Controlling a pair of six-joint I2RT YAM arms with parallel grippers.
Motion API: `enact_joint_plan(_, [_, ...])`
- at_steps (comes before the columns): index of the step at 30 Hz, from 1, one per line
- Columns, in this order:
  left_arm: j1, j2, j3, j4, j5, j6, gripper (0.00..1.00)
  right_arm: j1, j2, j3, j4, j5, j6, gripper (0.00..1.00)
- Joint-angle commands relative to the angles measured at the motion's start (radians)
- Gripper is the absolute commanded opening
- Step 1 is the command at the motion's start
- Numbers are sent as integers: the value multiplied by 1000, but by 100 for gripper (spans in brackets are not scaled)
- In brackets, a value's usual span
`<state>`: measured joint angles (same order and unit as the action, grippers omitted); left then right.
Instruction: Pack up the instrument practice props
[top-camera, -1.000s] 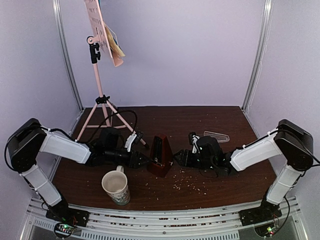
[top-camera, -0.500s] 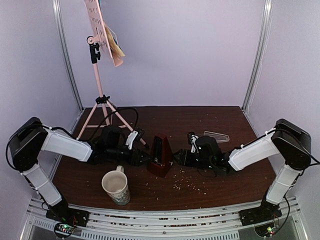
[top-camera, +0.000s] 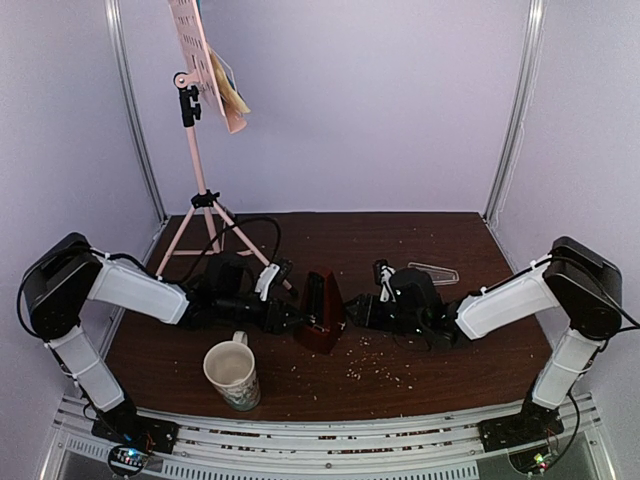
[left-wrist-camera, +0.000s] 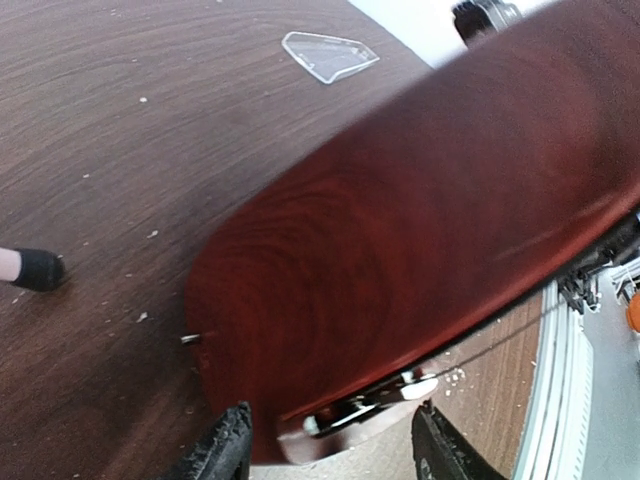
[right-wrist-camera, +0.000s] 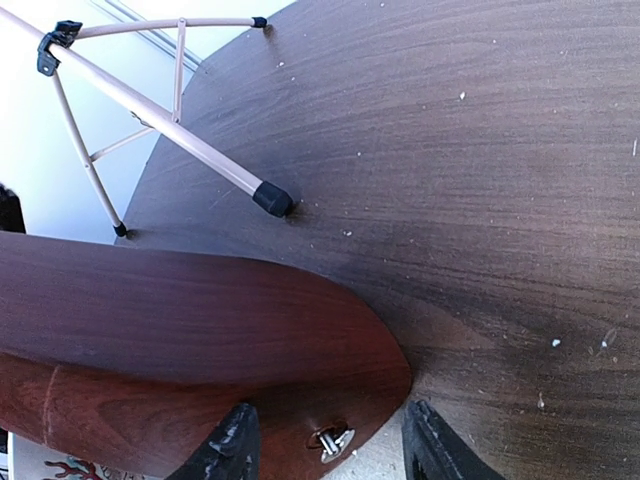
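Note:
The dark red-brown metronome (top-camera: 322, 310) stands upright mid-table. My left gripper (top-camera: 291, 318) is at its left side and my right gripper (top-camera: 352, 308) at its right side. In the left wrist view the metronome (left-wrist-camera: 400, 230) fills the frame, and the left gripper (left-wrist-camera: 330, 455) is open with its jaws either side of the lower edge. In the right wrist view the right gripper (right-wrist-camera: 330, 450) is open around the metronome (right-wrist-camera: 200, 330) near its winding key. The clear wedge cover (top-camera: 433, 270) lies flat behind the right gripper. The pink music stand (top-camera: 198, 160) holds the music sheets (top-camera: 232, 90) at the back left.
A cream patterned mug (top-camera: 232, 375) stands near the front edge, just in front of my left arm. The stand's tripod legs (right-wrist-camera: 170, 120) spread on the table close behind the metronome. Crumbs are scattered over the dark wooden table (top-camera: 420, 360). Walls enclose the back and sides.
Both grippers have stayed at the metronome, the left on the left and the right on the right. The metronome has stayed in place.

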<state>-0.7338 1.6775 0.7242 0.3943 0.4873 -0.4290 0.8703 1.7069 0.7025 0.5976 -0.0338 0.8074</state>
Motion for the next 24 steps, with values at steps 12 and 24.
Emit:
enact_joint_plan(12, [-90,24,-49,141,31,-83,57,2,19,55,-23,25,-31,50])
enact_joint_plan(24, [-101,-117,27,-37,-117,31,70,-45,-125,21,-162,132,-83,68])
